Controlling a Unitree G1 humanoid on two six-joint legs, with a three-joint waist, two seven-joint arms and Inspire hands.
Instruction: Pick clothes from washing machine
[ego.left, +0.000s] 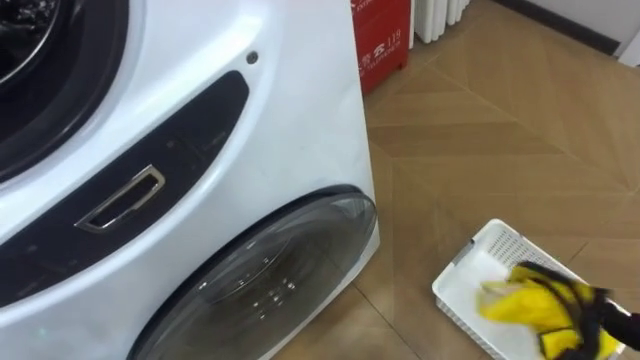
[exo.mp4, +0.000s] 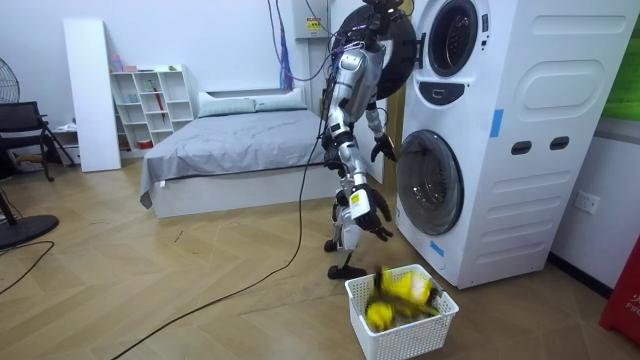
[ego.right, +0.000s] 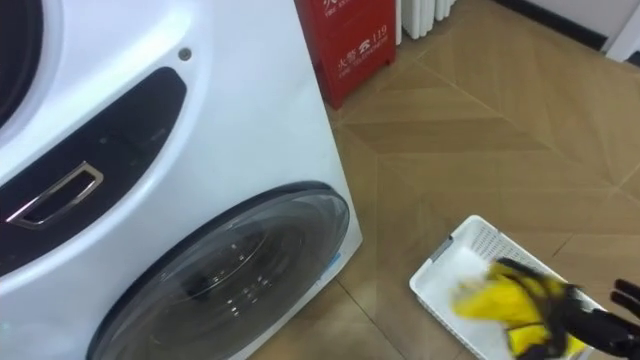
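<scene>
One yellow garment (ego.left: 533, 305) beneath right hand (exo.mp4: 377, 216)

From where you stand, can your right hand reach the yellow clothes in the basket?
Probably yes. The right hand hangs barely open above the white basket, and nothing lies between it and the yellow clothes, though you stand upright, so you'd likely need to bend.

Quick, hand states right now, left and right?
Left hand: open.
Right hand: barely open, holding nothing, above the basket with the yellow clothes.
</scene>
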